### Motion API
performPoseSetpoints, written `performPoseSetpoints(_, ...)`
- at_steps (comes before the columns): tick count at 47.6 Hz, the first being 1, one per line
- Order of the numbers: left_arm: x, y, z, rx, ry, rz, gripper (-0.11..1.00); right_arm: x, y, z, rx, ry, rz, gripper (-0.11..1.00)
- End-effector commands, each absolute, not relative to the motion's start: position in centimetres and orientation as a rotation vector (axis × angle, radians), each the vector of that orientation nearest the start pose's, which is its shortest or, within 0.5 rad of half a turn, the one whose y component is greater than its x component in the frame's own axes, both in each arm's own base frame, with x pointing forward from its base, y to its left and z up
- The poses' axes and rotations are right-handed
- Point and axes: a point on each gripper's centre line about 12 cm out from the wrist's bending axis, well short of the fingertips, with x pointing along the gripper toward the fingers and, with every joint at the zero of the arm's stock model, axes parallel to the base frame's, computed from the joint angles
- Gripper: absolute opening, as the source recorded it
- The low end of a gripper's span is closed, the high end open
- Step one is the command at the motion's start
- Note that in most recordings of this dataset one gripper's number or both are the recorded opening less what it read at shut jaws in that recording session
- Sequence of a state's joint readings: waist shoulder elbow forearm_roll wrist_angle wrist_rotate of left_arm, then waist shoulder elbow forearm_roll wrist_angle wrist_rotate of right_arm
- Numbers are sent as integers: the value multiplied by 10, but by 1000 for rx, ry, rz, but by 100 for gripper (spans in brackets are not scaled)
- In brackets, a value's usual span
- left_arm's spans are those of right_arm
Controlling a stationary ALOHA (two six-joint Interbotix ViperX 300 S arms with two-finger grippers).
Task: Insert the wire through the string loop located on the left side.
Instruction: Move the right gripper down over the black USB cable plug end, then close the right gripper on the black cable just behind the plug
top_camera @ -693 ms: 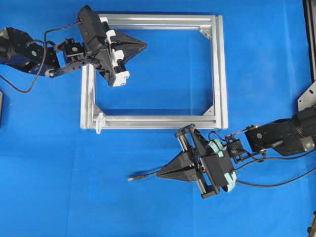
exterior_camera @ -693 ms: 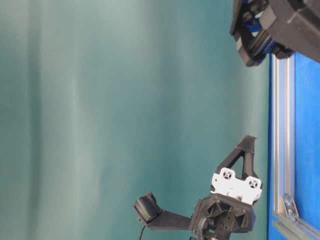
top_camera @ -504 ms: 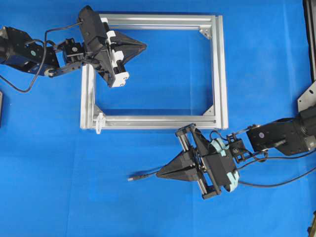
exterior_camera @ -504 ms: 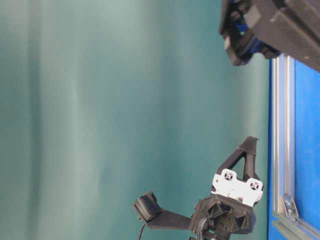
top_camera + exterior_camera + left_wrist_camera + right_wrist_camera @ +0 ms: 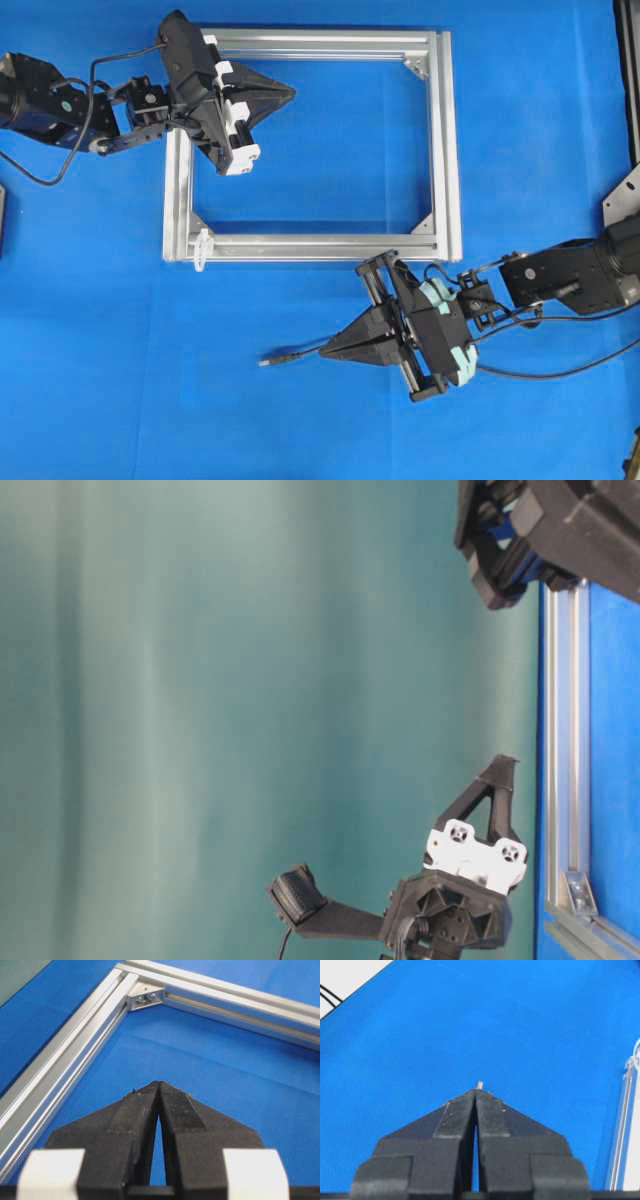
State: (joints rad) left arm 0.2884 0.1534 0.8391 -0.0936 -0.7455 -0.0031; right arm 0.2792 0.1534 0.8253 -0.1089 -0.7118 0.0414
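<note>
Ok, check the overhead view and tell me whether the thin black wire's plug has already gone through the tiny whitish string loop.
No: the plug's silvery tip lies on the blue cloth, well apart from the string loop.

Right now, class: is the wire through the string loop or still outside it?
Outside. The wire pokes from the right gripper, apart from the string loop.

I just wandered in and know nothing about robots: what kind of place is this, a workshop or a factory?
Most likely a robotics lab test bench, not a factory. Two black robot arms, the left gripper and right gripper, work over a plain blue cloth-covered table that carries a bare rectangular silver aluminium frame and a thin black wire.
</note>
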Motion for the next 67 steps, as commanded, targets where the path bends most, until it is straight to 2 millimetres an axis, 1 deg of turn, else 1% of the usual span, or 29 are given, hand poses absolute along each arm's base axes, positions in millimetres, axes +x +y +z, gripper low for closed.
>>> performPoseSetpoints(1,367,118,150,-92,189,359,0,372,117,151,-57,213,356,6)
performPoseSetpoints(3,367,118,150,-92,189,359,0,372,117,151,-49,216,356,14)
performPoseSetpoints(6,366,119,150,-92,189,362,0,372,117,150,-38,221,354,29)
performPoseSetpoints(11,365,120,150,-92,190,365,0,373,117,150,-30,229,349,63)
performPoseSetpoints(14,366,120,150,-94,188,367,0,374,115,151,-18,228,335,81)
performPoseSetpoints(17,366,120,150,-94,188,367,0,374,115,151,-13,229,330,92)
performPoseSetpoints(21,365,120,150,-94,190,367,0,374,114,151,-10,229,326,91)
performPoseSetpoints(26,365,120,149,-97,191,367,0,376,114,149,-5,234,321,94)
performPoseSetpoints(31,364,120,149,-100,192,367,0,378,114,143,2,250,312,94)
performPoseSetpoints(35,364,120,149,-101,193,367,0,382,114,134,11,272,300,94)
performPoseSetpoints(47,360,120,147,-102,201,371,0,395,119,95,63,359,275,94)
performPoseSetpoints(53,359,120,146,-102,204,372,0,397,119,85,72,379,270,94)
performPoseSetpoints(57,358,120,145,-103,207,374,0,398,120,81,72,384,269,94)
performPoseSetpoints(67,357,121,145,-105,206,375,0,398,120,81,72,384,269,93)
